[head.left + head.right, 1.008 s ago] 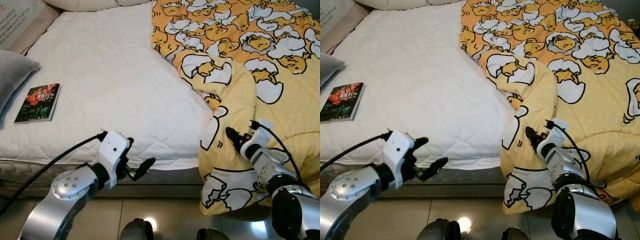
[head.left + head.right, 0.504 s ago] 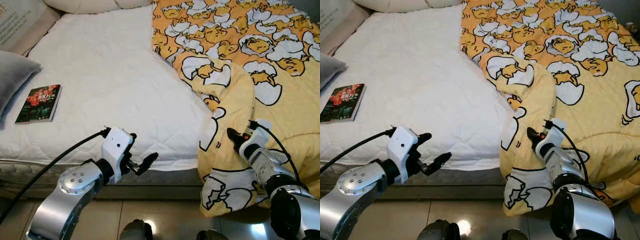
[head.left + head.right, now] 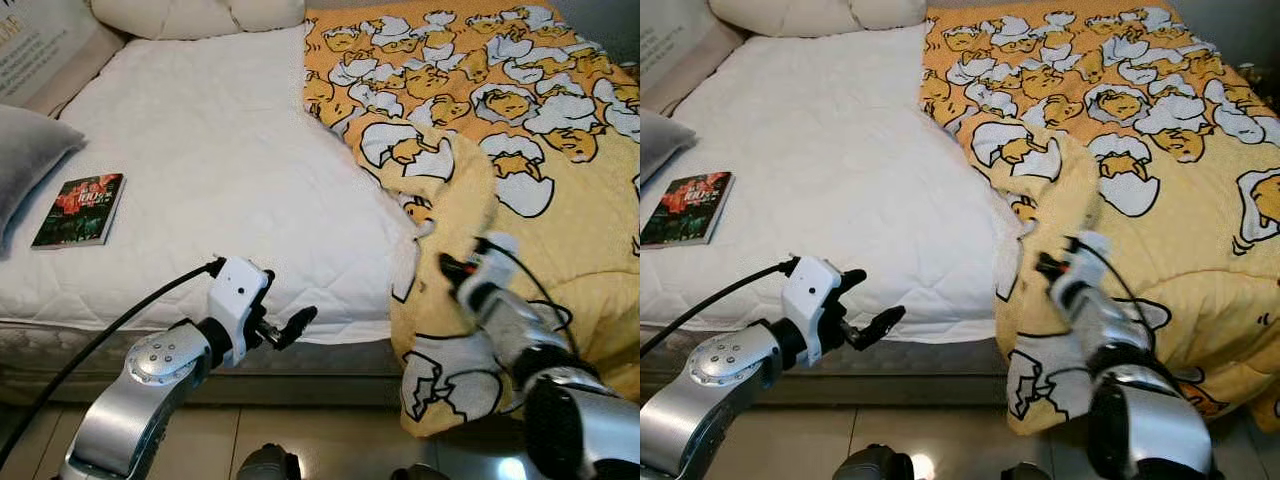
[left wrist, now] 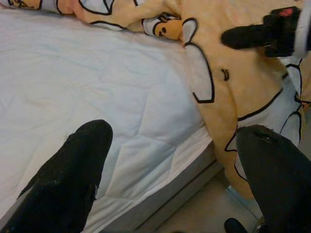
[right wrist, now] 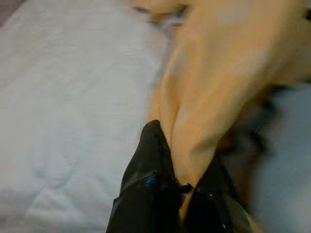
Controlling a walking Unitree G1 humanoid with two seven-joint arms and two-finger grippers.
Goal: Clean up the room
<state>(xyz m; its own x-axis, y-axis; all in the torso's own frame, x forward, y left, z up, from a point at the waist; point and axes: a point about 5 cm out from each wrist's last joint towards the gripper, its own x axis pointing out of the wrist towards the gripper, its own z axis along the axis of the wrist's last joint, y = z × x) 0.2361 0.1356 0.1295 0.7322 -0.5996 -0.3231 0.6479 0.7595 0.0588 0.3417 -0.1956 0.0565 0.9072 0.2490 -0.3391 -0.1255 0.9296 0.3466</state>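
The right gripper (image 3: 447, 266) pinches the yellow duvet (image 3: 520, 150)'s folded edge; bare mattress (image 3: 220, 170) lies beyond it, the left gripper (image 3: 285, 325) gaping nearer.

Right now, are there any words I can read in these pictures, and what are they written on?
Book on the white mattress: white lettering on the cover, too small to read.
Beige cushion at the head of the bed: lines of dark print, too blurred to read.
Yellow blanket: only cartoon egg pictures, no words.

Home bedroom — bed (image 3: 200, 150), patterned duvet (image 3: 520, 130), pillows (image 3: 190, 14)
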